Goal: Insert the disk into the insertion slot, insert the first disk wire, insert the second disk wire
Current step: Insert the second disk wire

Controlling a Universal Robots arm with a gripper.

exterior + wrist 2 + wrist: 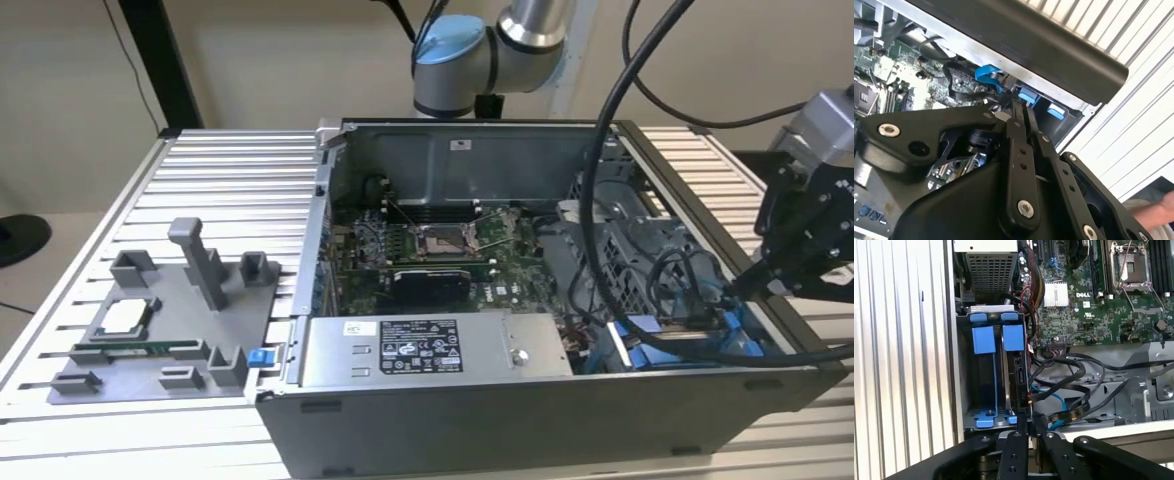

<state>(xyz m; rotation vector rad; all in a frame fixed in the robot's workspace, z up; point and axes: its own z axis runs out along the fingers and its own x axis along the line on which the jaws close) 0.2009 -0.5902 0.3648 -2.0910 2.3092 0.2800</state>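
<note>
The disk (1017,374) stands on edge in the insertion slot (965,370), a grey metal bay with blue rails, at the open case's corner on the exterior view's right. Its blue frame (663,333) shows there too. My gripper (1031,424) sits at the disk's near end, its black fingers (1018,131) drawn close together. They look shut on the end of a black disk wire (970,94) that runs off over the board. A blue wire (1055,399) and a second black wire (1069,415) with a yellow tag lie beside the disk. My gripper (737,290) reaches in over the case wall.
A green motherboard (427,250) fills the case floor, and a grey power-supply box (420,350) lies along its front. A grey fixture plate (160,330) with small parts rests on the slatted table at the exterior view's left. A person's hand (1160,210) is beyond the table's edge.
</note>
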